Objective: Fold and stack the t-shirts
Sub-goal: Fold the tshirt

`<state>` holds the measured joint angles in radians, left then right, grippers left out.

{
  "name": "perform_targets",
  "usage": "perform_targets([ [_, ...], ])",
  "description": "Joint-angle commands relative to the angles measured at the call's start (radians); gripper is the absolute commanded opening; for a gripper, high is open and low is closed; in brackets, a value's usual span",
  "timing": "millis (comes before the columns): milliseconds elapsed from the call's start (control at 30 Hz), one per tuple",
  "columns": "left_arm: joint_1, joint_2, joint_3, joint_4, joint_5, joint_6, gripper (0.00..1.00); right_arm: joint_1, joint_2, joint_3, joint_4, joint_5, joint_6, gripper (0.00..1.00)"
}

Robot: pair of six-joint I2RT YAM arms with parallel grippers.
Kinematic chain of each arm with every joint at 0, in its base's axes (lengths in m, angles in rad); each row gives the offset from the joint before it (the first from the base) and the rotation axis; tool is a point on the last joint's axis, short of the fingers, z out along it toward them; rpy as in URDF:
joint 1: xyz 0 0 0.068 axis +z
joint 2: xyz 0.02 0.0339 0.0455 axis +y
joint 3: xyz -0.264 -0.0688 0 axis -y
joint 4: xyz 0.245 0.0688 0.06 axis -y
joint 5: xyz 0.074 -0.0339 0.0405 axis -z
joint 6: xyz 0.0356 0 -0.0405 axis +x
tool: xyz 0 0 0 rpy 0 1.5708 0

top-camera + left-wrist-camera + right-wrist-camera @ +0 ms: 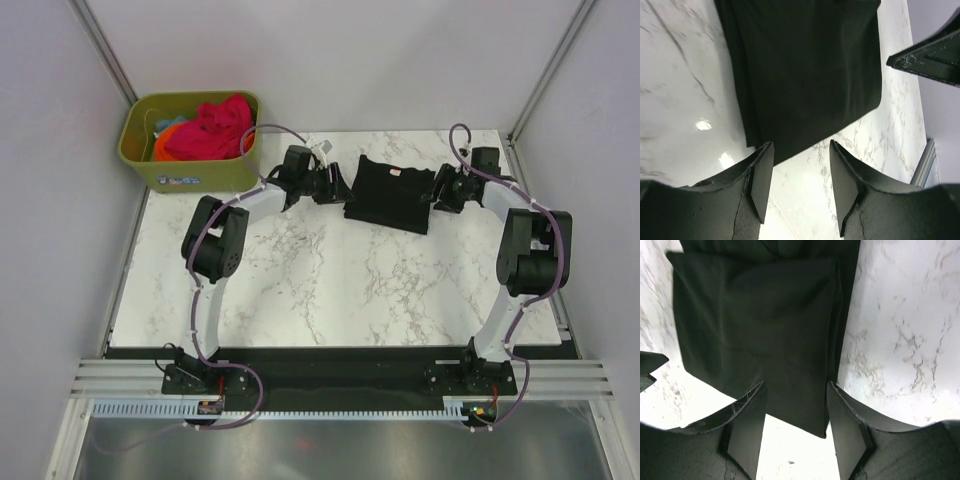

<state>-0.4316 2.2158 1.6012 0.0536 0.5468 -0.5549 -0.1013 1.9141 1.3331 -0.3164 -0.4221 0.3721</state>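
Two pairs of fingers are mine, and both stand spread with nothing pinched. From above, my left fingers (336, 186) sit just beside the left edge of the black t-shirt (390, 193), and my right fingers (437, 190) just beside its right edge; the shirt lies folded flat, a rough rectangle, at the far middle of the marble counter (330, 280).

Only the top view shows the small neck label (394, 171) near the shirt's far edge; only it shows the olive-green bin (190, 176) on the counter's far left corner, with a pink-red t-shirt (212, 126) heaped in it and an orange t-shirt (164, 144) beside that.

My left wrist view shows what the top view cannot: the gap between my left fingers (800, 150) is bare counter, a corner of the black cloth (805, 75) ends just at the tips, and stacked fold layers run along the shirt's side; my other fingers (932, 55) poke in at the upper right.

My right wrist view has my right fingers (796, 390) wide apart over the shirt's edge; the cloth (760, 320) lies flat beneath them, folded layers showing, and whether the tips touch it I cannot tell.
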Motion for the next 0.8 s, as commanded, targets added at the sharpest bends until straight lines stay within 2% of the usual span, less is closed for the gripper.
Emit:
perform_targets([
  [0, -0.018, 0.002, -0.011, 0.028, 0.053, 0.07, 0.56, -0.008, 0.014, -0.021, -0.027, -0.043, -0.074, 0.59],
  [400, -0.024, 0.107, 0.071, -0.047, -0.031, 0.115, 0.56, -0.017, 0.122, -0.035, -0.013, -0.069, -0.124, 0.6],
  [633, -0.025, 0.117, 0.08, -0.07, -0.039, 0.133, 0.57, -0.02, 0.14, -0.043, 0.0, -0.09, -0.124, 0.46],
  [767, -0.03, 0.127, 0.091, -0.069, 0.008, 0.136, 0.56, -0.02, 0.137, -0.063, 0.016, -0.101, -0.113, 0.38],
])
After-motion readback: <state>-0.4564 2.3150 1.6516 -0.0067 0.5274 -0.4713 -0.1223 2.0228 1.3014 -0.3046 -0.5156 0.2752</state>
